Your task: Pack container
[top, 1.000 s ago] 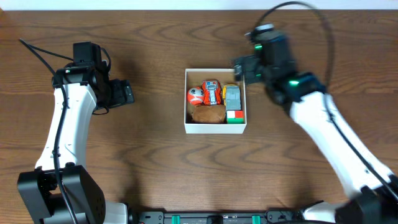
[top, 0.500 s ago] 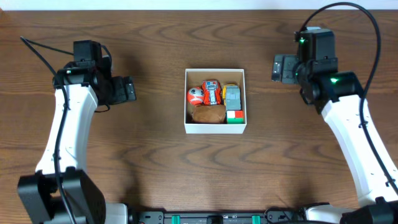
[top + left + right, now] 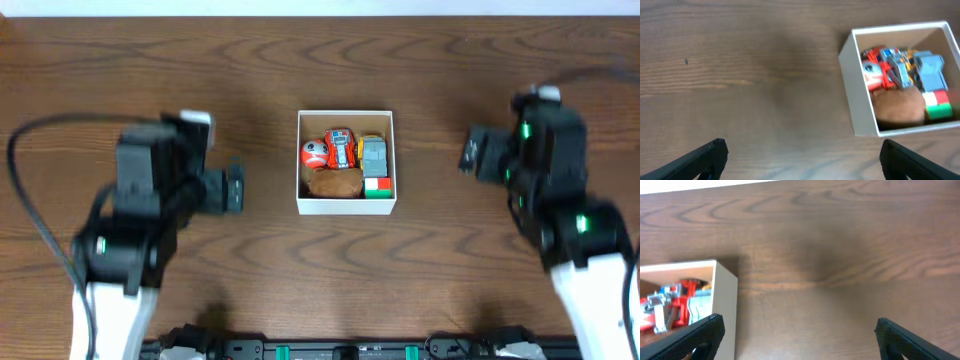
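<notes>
The container [image 3: 347, 207], a shallow white box, sits mid-table and holds an orange ball toy [image 3: 313, 152], a red robot toy [image 3: 340, 148], a grey piece [image 3: 373, 155], a brown lump [image 3: 334, 184] and a red-green block [image 3: 376, 187]. It also shows in the left wrist view [image 3: 860, 95] and the right wrist view [image 3: 725, 285]. My left gripper [image 3: 232, 188] is open and empty, left of the container. My right gripper [image 3: 472, 152] is open and empty, right of it. Both sets of fingertips show wide apart over bare wood, in the left wrist view [image 3: 802, 155] and the right wrist view [image 3: 800, 335].
The dark wooden table [image 3: 320, 270] runs to a pale far edge at the top. Black cables trail from both arms.
The right arm has pulled back toward the front edge. The left gripper moved slightly right and rose; the right gripper moved down and away from the container. The toys lie as before.
</notes>
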You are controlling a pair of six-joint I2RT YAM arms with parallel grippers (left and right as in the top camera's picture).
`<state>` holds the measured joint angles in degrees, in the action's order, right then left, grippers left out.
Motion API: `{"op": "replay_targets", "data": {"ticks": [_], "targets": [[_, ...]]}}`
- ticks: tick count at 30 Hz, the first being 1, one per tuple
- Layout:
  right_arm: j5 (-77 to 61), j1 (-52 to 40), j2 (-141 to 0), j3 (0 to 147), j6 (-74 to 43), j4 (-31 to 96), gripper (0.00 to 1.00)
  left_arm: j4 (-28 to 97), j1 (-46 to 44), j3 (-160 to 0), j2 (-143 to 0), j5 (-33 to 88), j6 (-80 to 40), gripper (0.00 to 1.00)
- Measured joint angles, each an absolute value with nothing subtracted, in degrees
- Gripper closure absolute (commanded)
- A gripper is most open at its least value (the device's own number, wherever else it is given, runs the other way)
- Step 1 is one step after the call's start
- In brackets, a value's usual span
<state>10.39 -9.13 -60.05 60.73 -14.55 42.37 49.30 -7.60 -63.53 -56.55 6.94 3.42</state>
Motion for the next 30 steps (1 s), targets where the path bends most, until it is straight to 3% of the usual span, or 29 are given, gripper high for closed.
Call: {"op": "replay_targets", "data": {"ticks": [12,30], "targets": [[8.4,-9.9,-29.2,35.7,-16.1,43.5,0.01,48.1,-8.7,-41.5,-22.9,3.4,-6.1,0.02],[6.9,-9.9,-26.2,33.7,-16.4,43.6,0.01,47.7,-8.7,-39.6,-21.1,2.3,-8.0,0.02]]}}
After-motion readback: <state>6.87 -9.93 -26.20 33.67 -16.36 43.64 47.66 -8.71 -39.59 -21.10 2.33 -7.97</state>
